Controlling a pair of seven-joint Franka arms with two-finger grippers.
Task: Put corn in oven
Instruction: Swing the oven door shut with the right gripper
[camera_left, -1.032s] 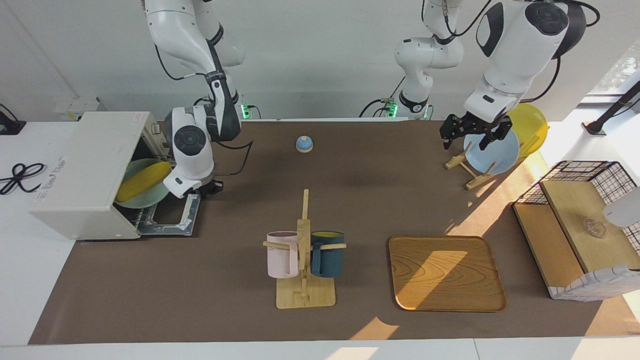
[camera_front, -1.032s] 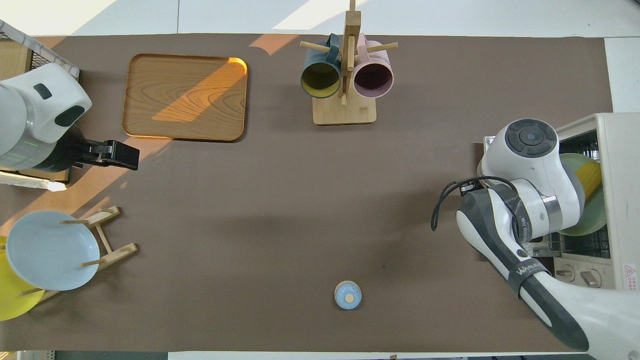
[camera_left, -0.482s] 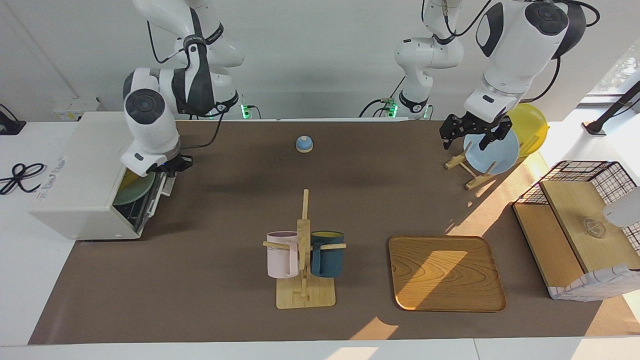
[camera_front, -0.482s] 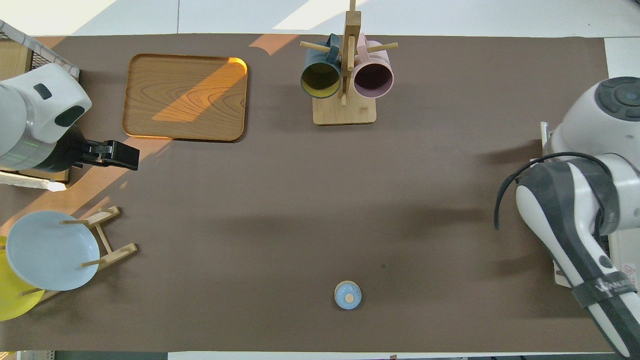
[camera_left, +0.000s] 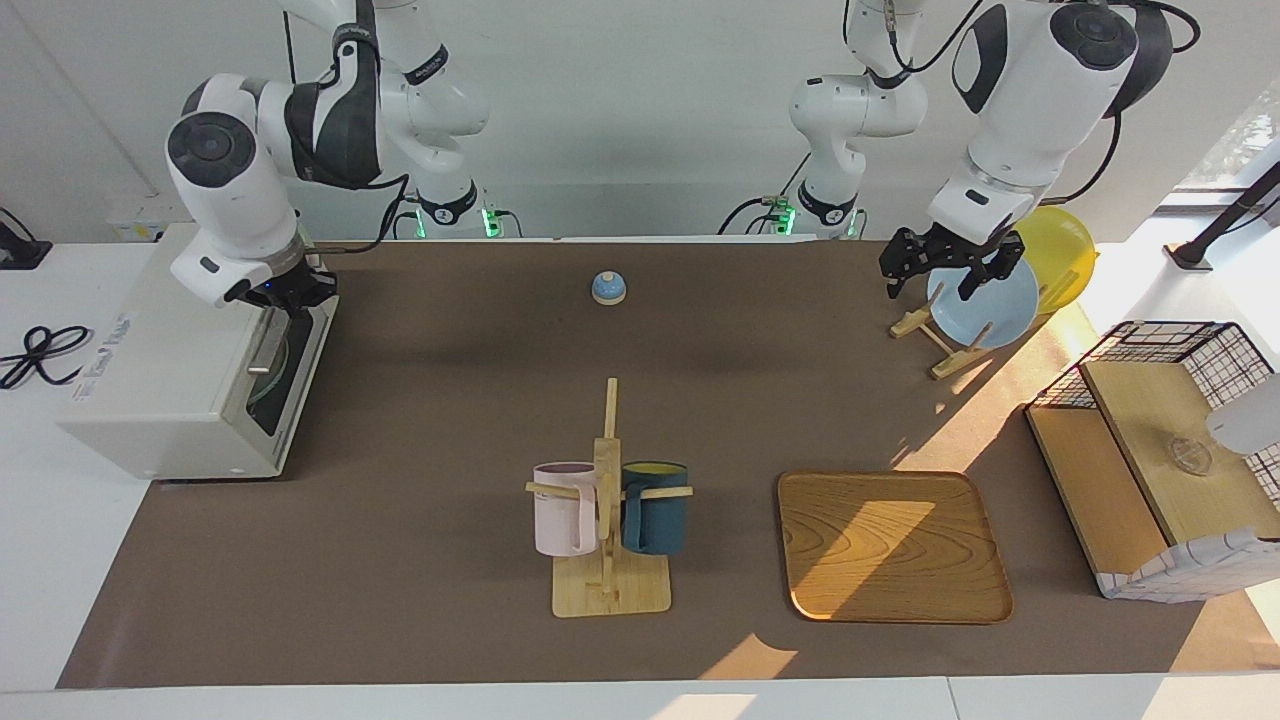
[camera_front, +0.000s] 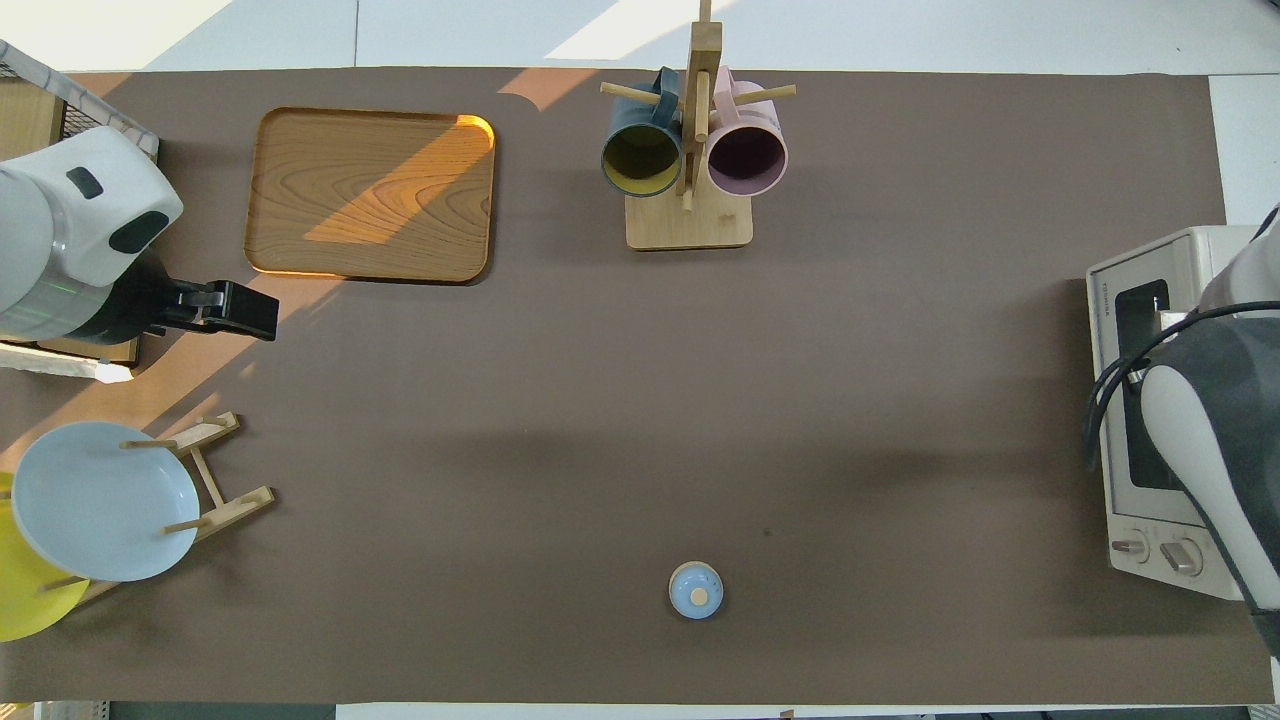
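Swung-up oven door (camera_left: 290, 370) now stands shut beneath the right gripper (camera_left: 283, 296), finger state unclear; corn hidden inside, task apparently complete. Left gripper (camera_left: 944, 267) waits, released.

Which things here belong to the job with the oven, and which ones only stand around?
Job: oven, door up; right gripper at its handle.
Lying about: mug rack, wooden tray, bell, blue plate, basket, left gripper, waiting.
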